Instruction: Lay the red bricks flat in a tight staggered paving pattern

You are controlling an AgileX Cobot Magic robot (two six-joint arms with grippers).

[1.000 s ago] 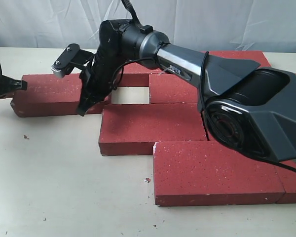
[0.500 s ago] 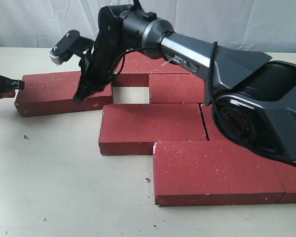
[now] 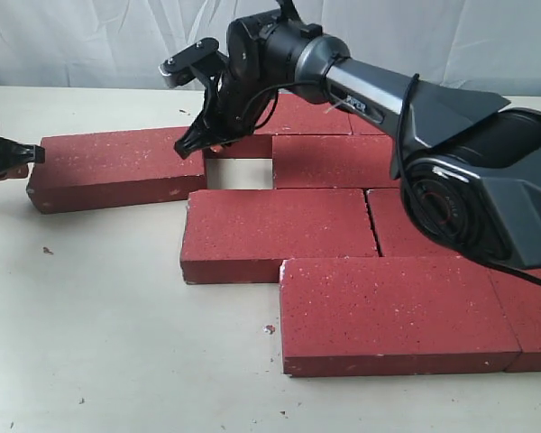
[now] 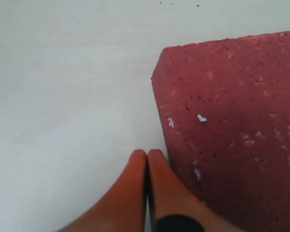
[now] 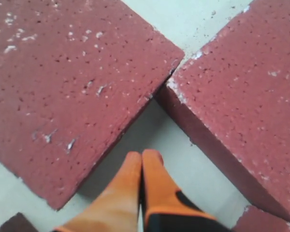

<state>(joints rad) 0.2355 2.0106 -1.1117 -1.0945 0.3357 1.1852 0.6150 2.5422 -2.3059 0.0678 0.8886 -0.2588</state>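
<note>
Several red bricks lie flat on the pale table. The leftmost brick [image 3: 117, 167] stands apart from the row brick [image 3: 329, 161], with a bare gap [image 3: 239, 173] between them. In front lie a middle brick [image 3: 279, 230] and a near brick [image 3: 397, 311]. My right gripper [image 3: 187, 147] is shut and empty, raised by the leftmost brick's right rear corner. Its wrist view shows the right gripper [image 5: 143, 154] over bare table between two bricks [image 5: 72, 87] [image 5: 246, 96]. My left gripper [image 3: 29, 154] [image 4: 147, 153] is shut and empty, its tips against the end of the leftmost brick [image 4: 232, 125].
More bricks [image 3: 311, 117] lie at the back under the right arm [image 3: 406, 90] and at the far right. A white curtain hangs behind. Bare table [image 3: 99, 325] spreads across the front left, with small crumbs [image 3: 269, 329] on it.
My right gripper has moved from the leftmost brick's right end and swung back towards the rear row. The leftmost brick shifted slightly right early on. The left gripper has hardly moved.
</note>
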